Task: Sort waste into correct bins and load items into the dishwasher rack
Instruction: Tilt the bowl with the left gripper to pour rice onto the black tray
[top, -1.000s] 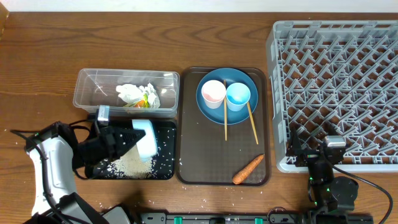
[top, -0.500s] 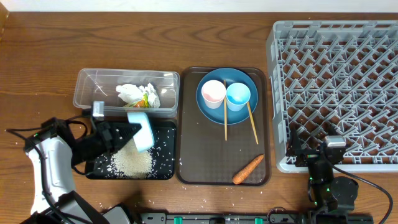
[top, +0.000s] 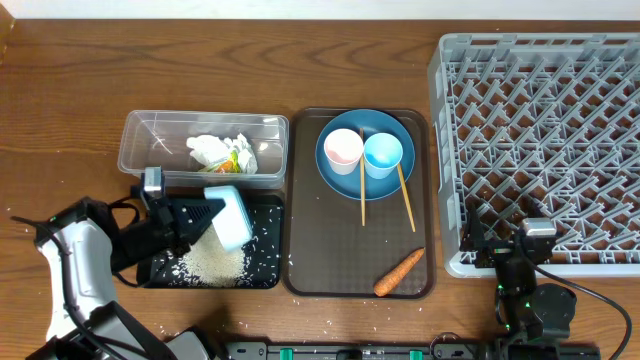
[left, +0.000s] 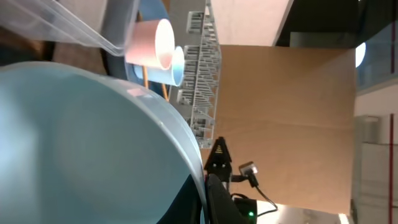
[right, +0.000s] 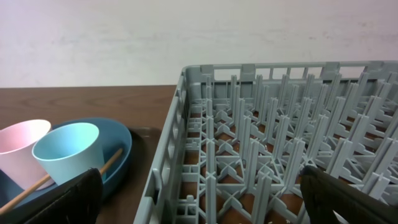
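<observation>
Light blue bowl (top: 232, 218) tilted over black tray (top: 272, 276), above its rice heap (top: 215, 262), rim pinched tight in left claw (top: 205, 213). Right claw (right: 199, 180) spread wide, empty, well apart from that tray.

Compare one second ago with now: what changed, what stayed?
The left tool, still shut on the tilted bowl, carried it slightly away from the rice heap toward the clear tub, uncovering more rice in the black tray. Nothing was let go. The plate, carrot and right tool stayed put.
</observation>
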